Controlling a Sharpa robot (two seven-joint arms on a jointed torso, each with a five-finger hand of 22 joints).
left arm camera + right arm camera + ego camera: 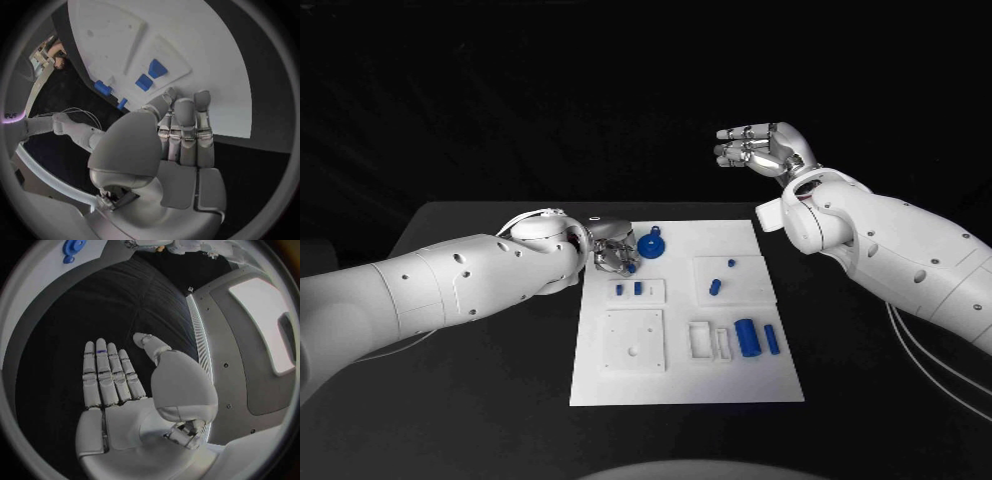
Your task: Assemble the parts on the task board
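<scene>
Flat white task board (687, 385), blue parts (747, 336)

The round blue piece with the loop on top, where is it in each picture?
Head view: the round blue piece lies at the task board's far end, beside the left hand.
Left wrist view: not seen.
Right wrist view: by the circle's rim.
Shared landmark: the white task board.

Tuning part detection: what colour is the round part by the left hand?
Blue round part, clearest in the head view.

White task board (687, 385) (blue parts (747, 336))
</scene>
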